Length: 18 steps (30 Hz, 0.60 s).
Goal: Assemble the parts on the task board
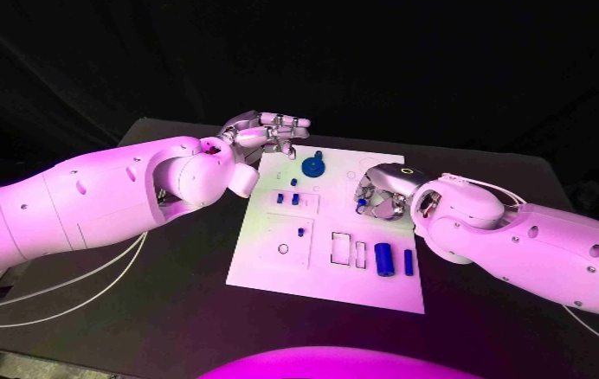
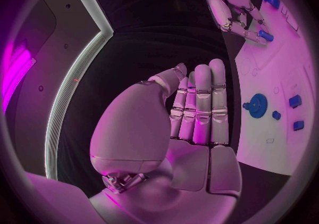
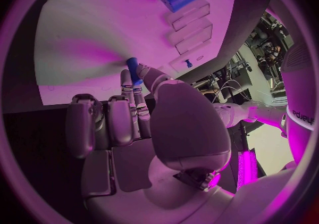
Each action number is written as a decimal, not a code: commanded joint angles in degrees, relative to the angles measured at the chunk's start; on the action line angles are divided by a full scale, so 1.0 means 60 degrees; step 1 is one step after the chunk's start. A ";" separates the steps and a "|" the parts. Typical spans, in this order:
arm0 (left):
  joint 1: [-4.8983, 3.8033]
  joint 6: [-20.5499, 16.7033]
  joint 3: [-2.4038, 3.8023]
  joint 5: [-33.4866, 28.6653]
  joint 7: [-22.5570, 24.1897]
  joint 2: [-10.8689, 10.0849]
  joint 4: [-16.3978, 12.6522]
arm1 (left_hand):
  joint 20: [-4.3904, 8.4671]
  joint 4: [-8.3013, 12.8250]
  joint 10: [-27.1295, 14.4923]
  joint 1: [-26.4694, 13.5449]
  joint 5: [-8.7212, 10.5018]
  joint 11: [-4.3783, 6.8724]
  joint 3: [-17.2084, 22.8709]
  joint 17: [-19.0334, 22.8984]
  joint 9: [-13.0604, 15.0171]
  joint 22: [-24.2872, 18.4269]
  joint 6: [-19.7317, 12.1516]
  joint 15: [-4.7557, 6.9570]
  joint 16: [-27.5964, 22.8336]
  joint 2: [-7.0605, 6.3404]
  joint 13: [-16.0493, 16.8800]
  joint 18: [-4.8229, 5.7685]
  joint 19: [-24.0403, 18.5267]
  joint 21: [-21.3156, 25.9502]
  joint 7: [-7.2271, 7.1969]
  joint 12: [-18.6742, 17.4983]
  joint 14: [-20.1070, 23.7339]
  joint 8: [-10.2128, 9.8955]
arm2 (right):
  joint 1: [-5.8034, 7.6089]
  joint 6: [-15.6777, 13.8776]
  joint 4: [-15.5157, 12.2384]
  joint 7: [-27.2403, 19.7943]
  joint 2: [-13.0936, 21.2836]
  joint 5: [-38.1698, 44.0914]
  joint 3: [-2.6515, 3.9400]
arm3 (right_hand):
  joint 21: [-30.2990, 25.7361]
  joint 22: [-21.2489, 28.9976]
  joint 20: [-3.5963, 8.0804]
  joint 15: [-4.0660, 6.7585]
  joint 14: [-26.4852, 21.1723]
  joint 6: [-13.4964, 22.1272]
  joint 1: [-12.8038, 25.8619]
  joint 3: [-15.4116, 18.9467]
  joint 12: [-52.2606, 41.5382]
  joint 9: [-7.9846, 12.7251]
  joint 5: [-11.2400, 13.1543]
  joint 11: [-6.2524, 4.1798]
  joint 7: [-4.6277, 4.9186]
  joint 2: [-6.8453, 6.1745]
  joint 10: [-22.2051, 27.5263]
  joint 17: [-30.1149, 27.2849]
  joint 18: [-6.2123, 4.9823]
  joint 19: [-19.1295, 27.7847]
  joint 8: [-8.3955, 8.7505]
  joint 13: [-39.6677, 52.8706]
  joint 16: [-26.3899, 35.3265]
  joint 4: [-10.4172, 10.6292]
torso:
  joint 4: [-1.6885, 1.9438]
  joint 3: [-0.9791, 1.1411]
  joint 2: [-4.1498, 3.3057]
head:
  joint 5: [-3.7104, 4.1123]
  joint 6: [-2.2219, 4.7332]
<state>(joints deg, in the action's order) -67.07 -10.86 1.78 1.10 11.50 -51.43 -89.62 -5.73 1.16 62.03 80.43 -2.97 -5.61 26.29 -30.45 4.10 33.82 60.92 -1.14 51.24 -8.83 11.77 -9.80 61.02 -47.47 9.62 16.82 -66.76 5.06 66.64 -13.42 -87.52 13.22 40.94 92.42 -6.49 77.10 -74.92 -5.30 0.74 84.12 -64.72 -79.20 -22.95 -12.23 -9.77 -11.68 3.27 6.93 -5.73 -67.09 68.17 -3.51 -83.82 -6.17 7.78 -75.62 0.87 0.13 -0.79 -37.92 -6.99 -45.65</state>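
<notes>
Risk here: right hand (image 1: pixel 381 195) only pinches the small blue peg (image 3: pixel 133 69) at its fingertips, so it might slip; left hand (image 1: pixel 265 131) hovers flat, fingers together, holding nothing.

Black table (image 1: pixel 175 305), white cables (image 1: pixel 75 288) trailing across its near left corner

partial lettering "arpa" on the white robot body (image 3: pixel 299 115), in the right wrist view

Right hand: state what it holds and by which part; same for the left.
The right hand pinches a small blue part by one end between thumb and a fingertip. The left hand holds nothing, fingers straight.
</notes>
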 commanded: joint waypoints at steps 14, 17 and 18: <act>-0.0007 0.0137 0.0005 0.0016 0.0032 0.0041 0.0056 | -0.0045 0.0024 -0.0096 0.0011 0.0005 -0.0018 -0.0058 0.0043 -0.0009 -0.0035 -0.0051 0.0006 -0.0050 0.0109 -0.0002 -0.0133 0.0061 0.0065 0.0040 0.0083 0.0060 -0.0032 | 0.0304 -0.1433 -0.1525 -0.0050 0.0796 -0.0071 0.0164 | 0.0105 -0.1654 0.0072 0.0084 0.0319 -0.0095 -0.0125 -0.0092 -0.0018 -0.0042 -0.0094 -0.0009 0.0021 0.0047 -0.0125 0.0030 0.0137 -0.0136 -0.0037 0.0047 -0.0081 -0.0091 | -0.0008 -0.0001 0.0003 | 0.0020 0.0070; -0.0007 0.0146 0.0005 0.0015 0.0033 0.0055 0.0060 | -0.0045 0.0024 -0.0096 0.0011 0.0005 -0.0018 -0.0058 0.0043 -0.0009 -0.0035 -0.0051 0.0006 -0.0050 0.0109 -0.0002 -0.0133 0.0061 0.0065 0.0040 0.0083 0.0060 -0.0032 | 0.0322 -0.1439 -0.1780 -0.0097 0.0759 -0.0202 0.0179 | 0.0105 -0.1654 0.0073 0.0084 0.0320 -0.0096 -0.0126 -0.0093 -0.0016 -0.0043 -0.0100 -0.0008 0.0023 0.0043 -0.0127 0.0033 0.0137 -0.0136 -0.0037 0.0047 -0.0083 -0.0095 | -0.0002 0.0000 0.0002 | 0.0012 0.0074; -0.0007 0.0149 0.0005 0.0015 0.0033 0.0058 0.0059 | -0.0045 0.0024 -0.0096 0.0011 0.0005 -0.0018 -0.0058 0.0043 -0.0009 -0.0035 -0.0051 0.0006 -0.0050 0.0109 -0.0002 -0.0133 0.0061 0.0065 0.0040 0.0083 0.0060 -0.0032 | 0.0318 -0.1431 -0.1834 -0.0113 0.0724 -0.0243 0.0181 | 0.0101 -0.1653 0.0073 0.0084 0.0319 -0.0097 -0.0126 -0.0094 -0.0016 -0.0043 -0.0103 -0.0008 0.0025 0.0041 -0.0129 0.0030 0.0136 -0.0134 -0.0037 0.0048 -0.0082 -0.0097 | -0.0004 -0.0001 -0.0001 | 0.0007 0.0075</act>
<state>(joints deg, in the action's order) -67.06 -10.86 1.78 1.10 11.43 -51.23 -89.20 -5.93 1.16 61.82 80.43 -2.97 -5.82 26.29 -30.24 4.10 33.65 60.92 -1.14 51.24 -8.83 11.77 -9.80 61.22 -47.47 9.62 17.12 -66.77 5.06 68.56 -20.44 -98.01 13.24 45.50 91.89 -5.43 77.54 -74.91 -5.10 0.94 83.92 -64.95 -79.58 -23.34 -12.67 -9.97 -11.97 3.07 7.12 -5.37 -67.68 68.33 -3.51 -84.01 -5.98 8.06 -75.84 0.47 0.08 -0.79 -37.87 -6.87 -45.22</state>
